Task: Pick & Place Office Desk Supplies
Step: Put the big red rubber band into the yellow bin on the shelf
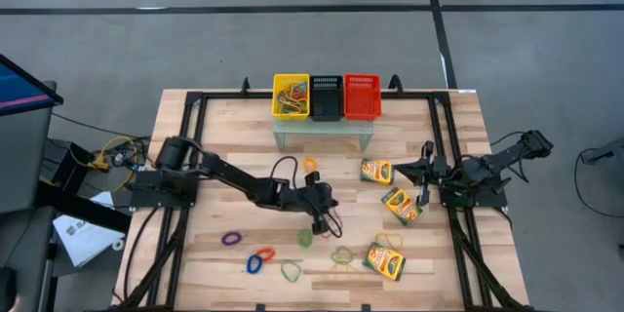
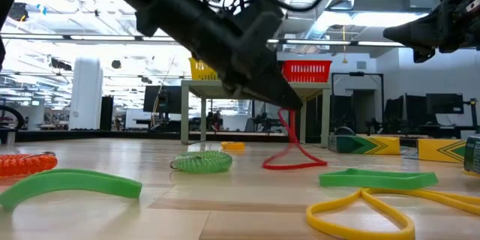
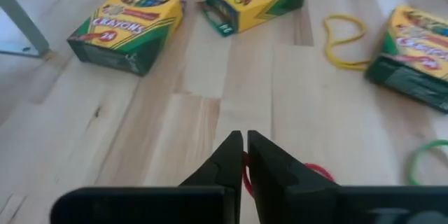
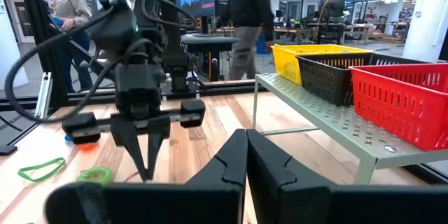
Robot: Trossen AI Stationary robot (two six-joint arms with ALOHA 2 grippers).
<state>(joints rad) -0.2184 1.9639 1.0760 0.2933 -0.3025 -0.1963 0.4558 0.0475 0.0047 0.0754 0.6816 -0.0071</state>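
Observation:
My left gripper hangs over the table's middle, shut on a red rubber band. Three yellow-and-green crayon boxes lie flat on the table's right half. Loose bands lie near the front: purple, red and blue, green, yellow; an orange one lies by the shelf. My right gripper waits shut in the air at the right, holding nothing. My left gripper pinches the red rubber band's upper end between its two fingertips, coming from above and slanting down. The band hangs below the fingers, and its lower loop lies on the table.
A small grey shelf at the far middle carries a yellow basket with bands in it, a black basket and a red basket. People stand in the room beyond the table.

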